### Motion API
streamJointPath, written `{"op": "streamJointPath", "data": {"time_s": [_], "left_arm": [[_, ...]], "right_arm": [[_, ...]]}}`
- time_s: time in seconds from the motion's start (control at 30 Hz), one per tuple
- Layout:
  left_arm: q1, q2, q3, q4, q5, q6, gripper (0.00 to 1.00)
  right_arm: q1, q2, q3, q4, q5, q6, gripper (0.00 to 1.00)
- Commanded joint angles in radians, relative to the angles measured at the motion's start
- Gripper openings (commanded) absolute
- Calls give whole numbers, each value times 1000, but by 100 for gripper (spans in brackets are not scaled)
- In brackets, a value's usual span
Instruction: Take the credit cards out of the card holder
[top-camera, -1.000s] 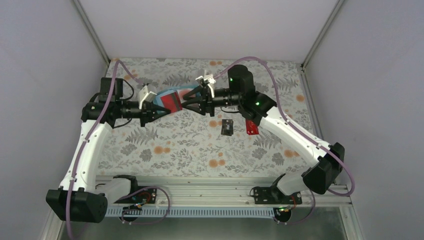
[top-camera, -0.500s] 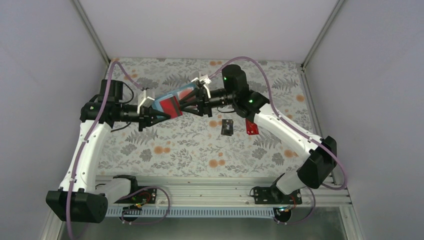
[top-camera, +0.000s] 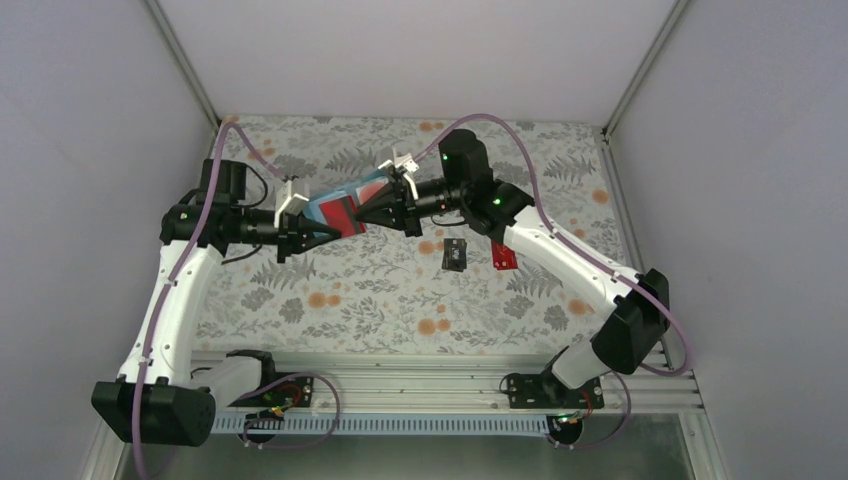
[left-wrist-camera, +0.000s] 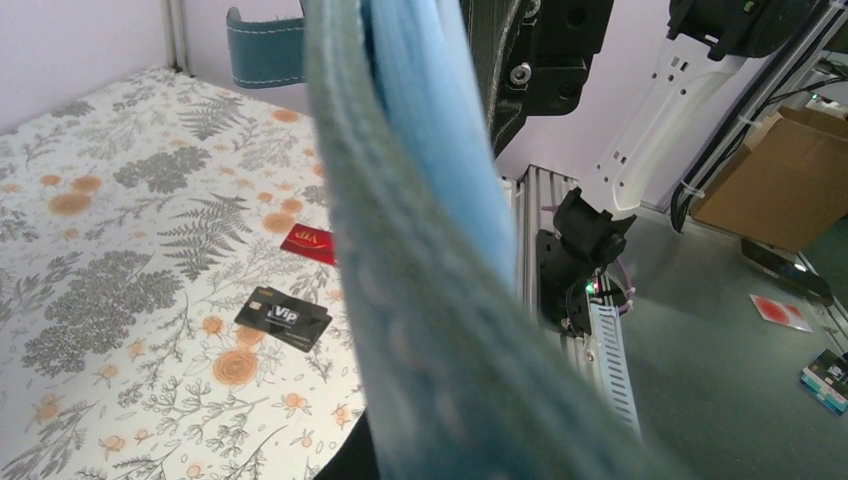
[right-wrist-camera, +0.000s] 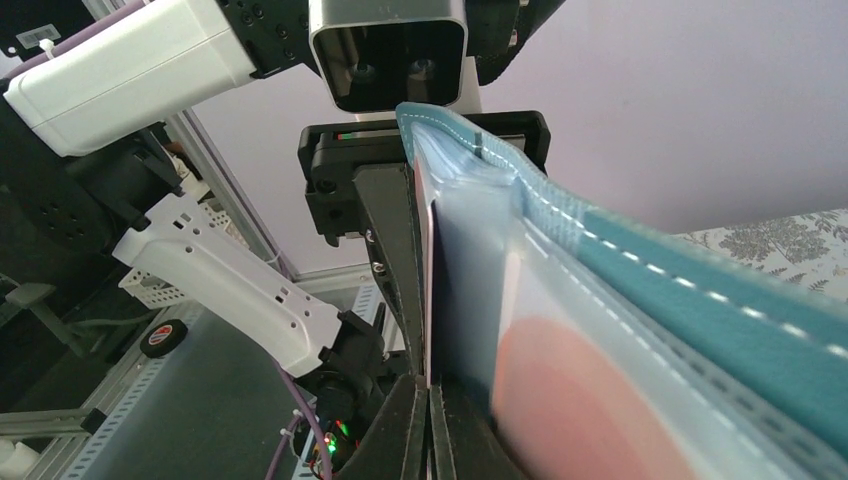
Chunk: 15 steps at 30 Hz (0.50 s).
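Left tool (top-camera: 314, 226): my fingers are clamped on one end of the card holder (top-camera: 365, 190), which hangs in the air, tilted.
Right tool (top-camera: 370, 211): my fingers are pressed together at the holder's other end. A thin dark edge runs down between them; I cannot tell whether it is a card or a pocket lip.
Card holder: teal outside, lighter blue inside, stretched between my two tools above the far half of the bench (top-camera: 330, 310).
Pale card (right-wrist-camera: 580, 400): inside a see-through pocket, its red disc showing, just beside my right fingers.
Black card (top-camera: 455, 254): flat on the flowered cloth, right of the bench's centre.
Red card (top-camera: 503, 257): flat, just beside the black card, nearer the right edge.
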Motion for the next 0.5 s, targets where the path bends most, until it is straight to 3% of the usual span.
{"op": "streamJointPath", "data": {"time_s": [0.0,0.07,0.13,0.37,0.47], "left_arm": [[-1,-14,20,19,58,27,8],[-1,-14,18,12,70,37,22],[-1,-15,24,-5,86,58,27],[0,-14,49,-67,133,131,26],[1,-13,48,-67,134,133,20]], "right_arm": [[8,-30,7,-19,-4,-29,4],[3,-40,1,-31,12,-40,4],[-4,-50,-2,-45,18,-48,4],[-21,-82,-22,-66,32,-65,4],[-29,-93,-27,-67,34,-65,4]]}}
